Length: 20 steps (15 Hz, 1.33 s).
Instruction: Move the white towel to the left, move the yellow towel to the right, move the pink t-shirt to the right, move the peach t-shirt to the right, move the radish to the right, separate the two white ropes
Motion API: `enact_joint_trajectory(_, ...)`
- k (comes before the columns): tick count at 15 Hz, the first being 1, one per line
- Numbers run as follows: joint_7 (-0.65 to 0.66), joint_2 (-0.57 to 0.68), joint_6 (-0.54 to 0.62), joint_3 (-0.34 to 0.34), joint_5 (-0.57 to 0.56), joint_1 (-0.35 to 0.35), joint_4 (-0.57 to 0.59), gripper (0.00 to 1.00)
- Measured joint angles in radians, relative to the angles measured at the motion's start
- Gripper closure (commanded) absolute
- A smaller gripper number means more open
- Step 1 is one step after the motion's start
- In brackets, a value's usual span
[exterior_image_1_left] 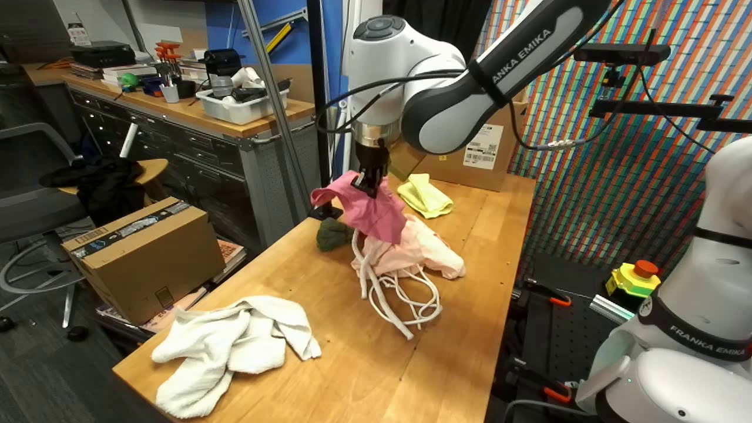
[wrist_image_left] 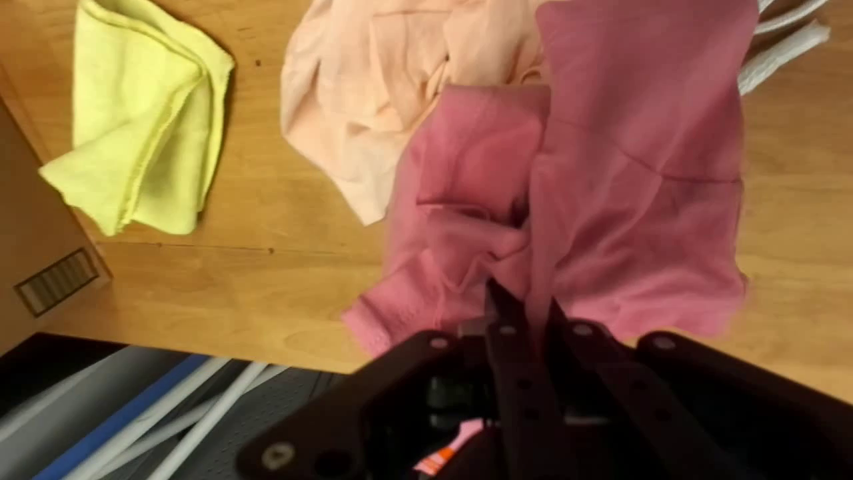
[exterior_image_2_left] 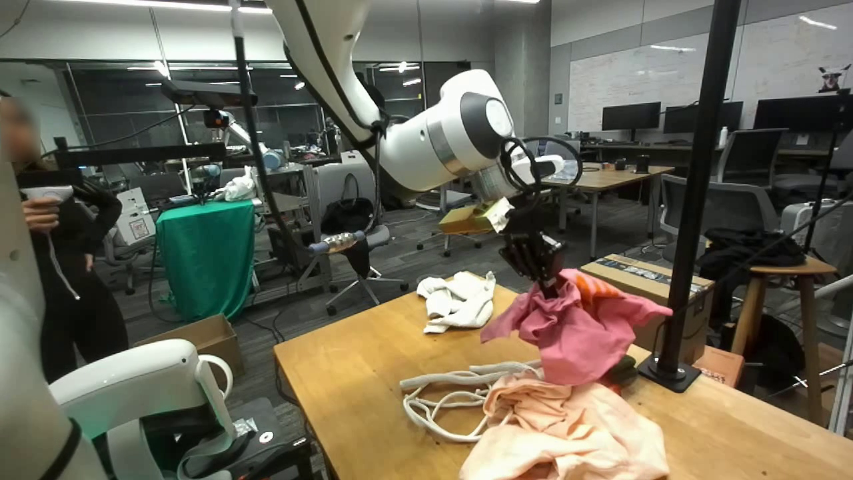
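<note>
My gripper (exterior_image_1_left: 370, 189) points down, with its jaws pinching a fold of the pink t-shirt (exterior_image_2_left: 580, 333). The garment hangs from the fingers above the table, an orange-striped patch showing. Beneath it lies the crumpled peach t-shirt (exterior_image_2_left: 573, 433); whether the two touch I cannot tell. White ropes (exterior_image_1_left: 388, 309) loop and cross beside the peach cloth, some ends running out of sight under the fabrics. The yellow towel (wrist_image_left: 146, 133) rests folded, apart from the other cloths. The white towel (exterior_image_1_left: 235, 335) sits bunched near a table corner. The radish is partly hidden.
The radish's dark green top (exterior_image_1_left: 333, 234) sits on the table just beside the hanging cloth. A black post (exterior_image_2_left: 693, 187) rises from the table edge close by. Behind the yellow towel stands a cardboard box (exterior_image_1_left: 458, 167). Bare wooden table (exterior_image_1_left: 452, 358) separates the ropes and white towel.
</note>
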<state>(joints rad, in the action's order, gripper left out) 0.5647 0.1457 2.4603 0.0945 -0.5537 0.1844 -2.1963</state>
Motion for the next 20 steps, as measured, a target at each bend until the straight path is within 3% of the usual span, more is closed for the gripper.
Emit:
enact_joint_trajectory(5,0.224,-0.140,-0.032,-0.007,-0.215,-0.046,-0.056,0.98)
enact_joint_trajectory(9,0.390,-0.206,-0.139,-0.035,-0.353,-0.101,-0.093,0.98)
enact_joint_trajectory(20,0.735,-0.214,-0.528,-0.050,-0.527,-0.205,-0.163,0.98)
